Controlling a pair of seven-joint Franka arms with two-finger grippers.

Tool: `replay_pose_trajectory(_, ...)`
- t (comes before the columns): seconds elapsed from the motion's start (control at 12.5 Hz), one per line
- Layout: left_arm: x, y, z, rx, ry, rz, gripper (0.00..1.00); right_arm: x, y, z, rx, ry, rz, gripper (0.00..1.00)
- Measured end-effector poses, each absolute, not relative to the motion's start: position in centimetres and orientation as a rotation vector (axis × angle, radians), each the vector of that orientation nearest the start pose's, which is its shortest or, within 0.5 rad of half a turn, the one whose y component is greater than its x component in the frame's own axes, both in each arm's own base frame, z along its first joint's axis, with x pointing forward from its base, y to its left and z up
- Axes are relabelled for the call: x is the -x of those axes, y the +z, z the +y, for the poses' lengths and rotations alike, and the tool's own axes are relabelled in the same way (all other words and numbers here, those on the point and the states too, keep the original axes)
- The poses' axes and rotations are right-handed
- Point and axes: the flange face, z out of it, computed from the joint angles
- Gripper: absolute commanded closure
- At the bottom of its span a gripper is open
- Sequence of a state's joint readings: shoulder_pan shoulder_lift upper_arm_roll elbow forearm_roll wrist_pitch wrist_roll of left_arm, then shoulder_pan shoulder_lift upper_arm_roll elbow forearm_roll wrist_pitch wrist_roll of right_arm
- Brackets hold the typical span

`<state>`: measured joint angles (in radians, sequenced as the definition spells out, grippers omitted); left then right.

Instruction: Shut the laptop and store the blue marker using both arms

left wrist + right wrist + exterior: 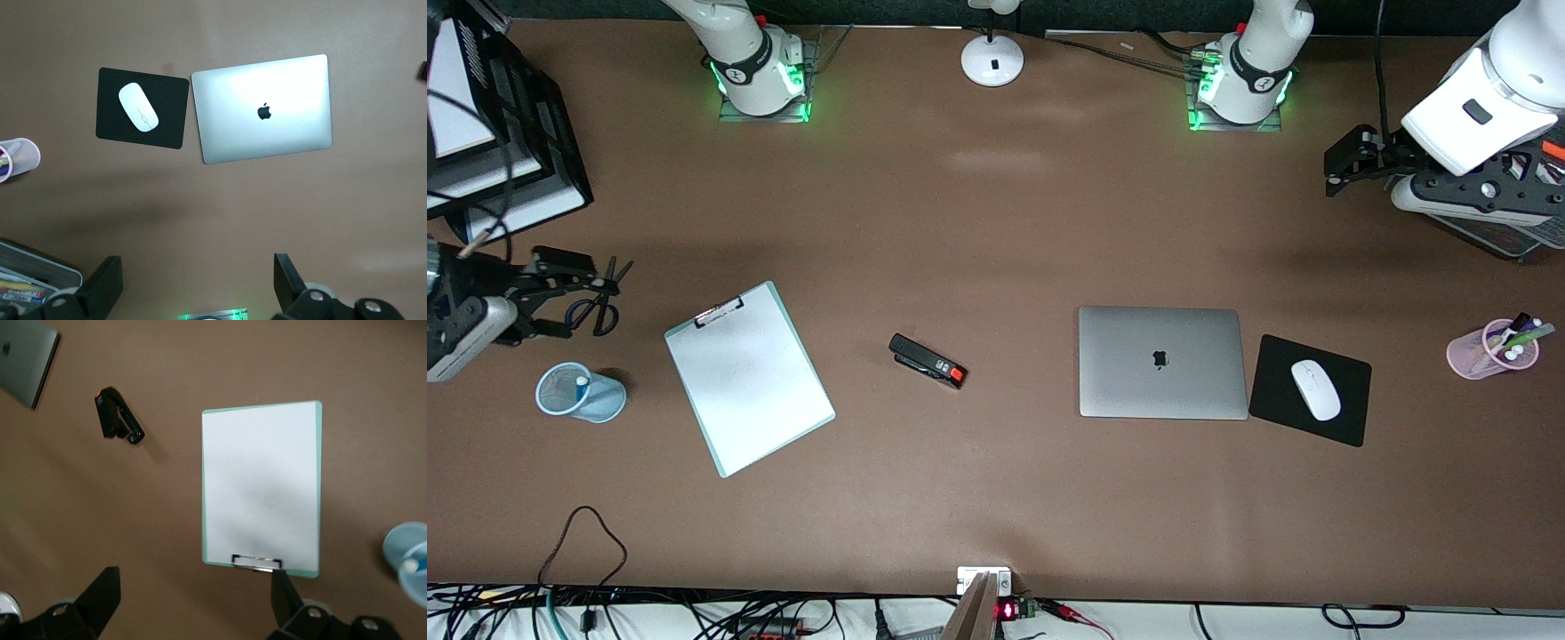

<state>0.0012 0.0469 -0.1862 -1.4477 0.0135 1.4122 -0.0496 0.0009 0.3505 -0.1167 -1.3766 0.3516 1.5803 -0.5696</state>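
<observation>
The laptop point(1160, 362) point(263, 110) lies shut on the table, lid up with its dark logo showing; one corner of it point(23, 360) shows in the right wrist view. The blue marker point(583, 383) point(415, 562) stands white tip up in a light-blue cup point(596, 398) at the right arm's end of the table. My right gripper point(569, 295) point(193, 597) hangs open and empty over the table beside the scissors point(601, 304). My left gripper point(1343, 164) point(198, 280) hangs open and empty over bare table at the left arm's end.
A clipboard point(749, 378) and a black stapler point(927, 360) lie between cup and laptop. A black mouse pad point(1272, 391) with a white mouse point(1316, 389) sits beside the laptop, and a pink pen cup point(1472, 356) toward the left arm's end. A lamp base point(992, 60) stands between the bases.
</observation>
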Motion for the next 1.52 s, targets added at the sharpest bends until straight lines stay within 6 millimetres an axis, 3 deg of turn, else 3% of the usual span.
replay_pose_trajectory(0.32, -54.4, 64.3, -9.7, 3.118, 0.125, 0.207, 0.0, -63.8, 50.4, -1.0, 2.879, 0.213, -0.038, 0.0)
replay_pose_trajectory(0.48, -54.4, 64.3, -9.5, 3.118, 0.125, 0.203, 0.0, -62.9, 51.5, 1.2, 3.008, 0.264, 0.039, 0.0)
replay_pose_trajectory(0.64, -54.5, 64.3, -9.1, 3.119, 0.125, 0.19, 0.0, -61.6, 54.2, 2.9, 3.089, 0.232, 0.036, 0.0)
replay_pose_trajectory(0.72, -54.5, 64.3, -8.8, 3.12, 0.125, 0.182, 0.0, -61.0, 55.8, 2.4, 3.111, 0.195, 0.043, 0.0)
replay_pose_trajectory(0.88, -54.6, 64.3, -8.3, 3.121, 0.125, 0.17, 0.0, -59.5, 58.5, -0.9, 3.133, 0.176, 0.119, 0.0)
replay_pose_trajectory(1.04, -54.5, 64.5, -8.3, 3.121, 0.121, 0.168, 0.0, -58.0, 59.9, -3.5, 3.124, 0.188, 0.185, 0.0)
replay_pose_trajectory(1.52, -54.4, 64.4, -8.3, 3.12, 0.126, 0.168, 0.0, -53.8, 59.2, -3.8, 3.116, 0.124, 0.086, 0.0)
